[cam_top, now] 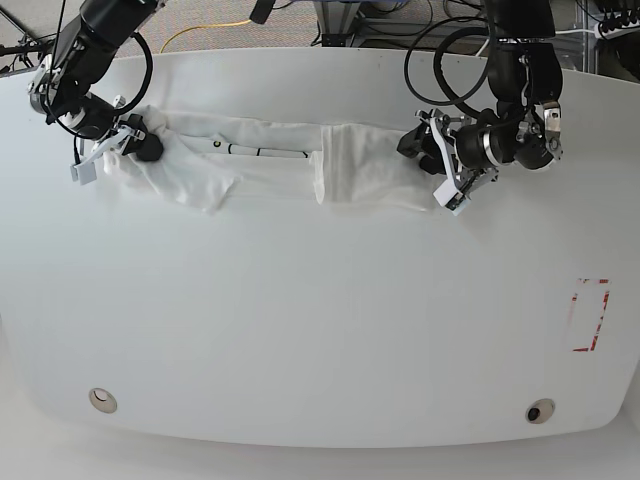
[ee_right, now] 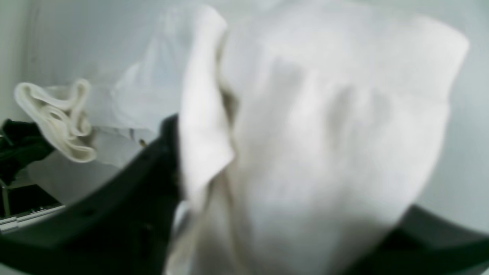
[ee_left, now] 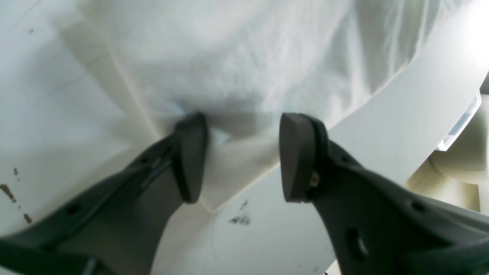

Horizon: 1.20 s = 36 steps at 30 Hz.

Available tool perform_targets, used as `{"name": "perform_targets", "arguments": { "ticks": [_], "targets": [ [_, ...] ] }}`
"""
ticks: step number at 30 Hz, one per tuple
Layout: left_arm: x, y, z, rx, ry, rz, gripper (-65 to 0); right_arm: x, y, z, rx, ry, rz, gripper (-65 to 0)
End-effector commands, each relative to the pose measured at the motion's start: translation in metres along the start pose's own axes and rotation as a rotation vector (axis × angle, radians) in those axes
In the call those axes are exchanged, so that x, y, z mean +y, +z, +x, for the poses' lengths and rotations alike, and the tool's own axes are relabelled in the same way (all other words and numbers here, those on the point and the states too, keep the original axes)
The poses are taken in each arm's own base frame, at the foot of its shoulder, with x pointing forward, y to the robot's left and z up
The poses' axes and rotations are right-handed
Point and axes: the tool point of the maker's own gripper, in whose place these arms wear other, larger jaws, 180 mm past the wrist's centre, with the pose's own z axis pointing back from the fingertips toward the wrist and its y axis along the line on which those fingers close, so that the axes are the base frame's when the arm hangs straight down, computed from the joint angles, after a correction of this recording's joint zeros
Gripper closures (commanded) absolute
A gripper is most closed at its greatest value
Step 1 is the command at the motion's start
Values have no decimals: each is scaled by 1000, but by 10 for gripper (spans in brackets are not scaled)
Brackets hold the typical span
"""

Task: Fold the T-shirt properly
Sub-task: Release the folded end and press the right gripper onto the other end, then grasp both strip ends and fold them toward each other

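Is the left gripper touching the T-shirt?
Touching: left wrist view shows the open left gripper with one fingertip pressed on the T-shirt corner.

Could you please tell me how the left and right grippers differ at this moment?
The left gripper is open, its pads straddling the T-shirt edge on the table; the right gripper is closing on bunched cloth. Both sit at opposite ends of the shirt.

Bright, even light; soft wrist views

The white table (cam_top: pixel 320 330) is evenly lit with faint shadows. Glare burns the left wrist view's upper right corner. The right wrist view is blurred, the T-shirt (ee_right: pixel 305 152) perhaps too close to focus; edges bow.
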Motion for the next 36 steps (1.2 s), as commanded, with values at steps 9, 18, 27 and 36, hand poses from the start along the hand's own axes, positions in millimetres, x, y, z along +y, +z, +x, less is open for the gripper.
{"name": "perform_targets", "arguments": {
  "ticks": [9,18,27,36],
  "targets": [
    [5,6,29,-73,-34,8,-286,0,26,31,-56,128,-90,0],
    [-9,-2,60,-126,-71,-28,-290,58,51,61,-122,427,-136,0],
    [-33,-39,78,-143,10,-148,-289,135,35,64,-112,658,-2,0],
    [-39,-68,70,-53,38,-147,-289,201,25,47,-175,619,318,0]
  ]
}}
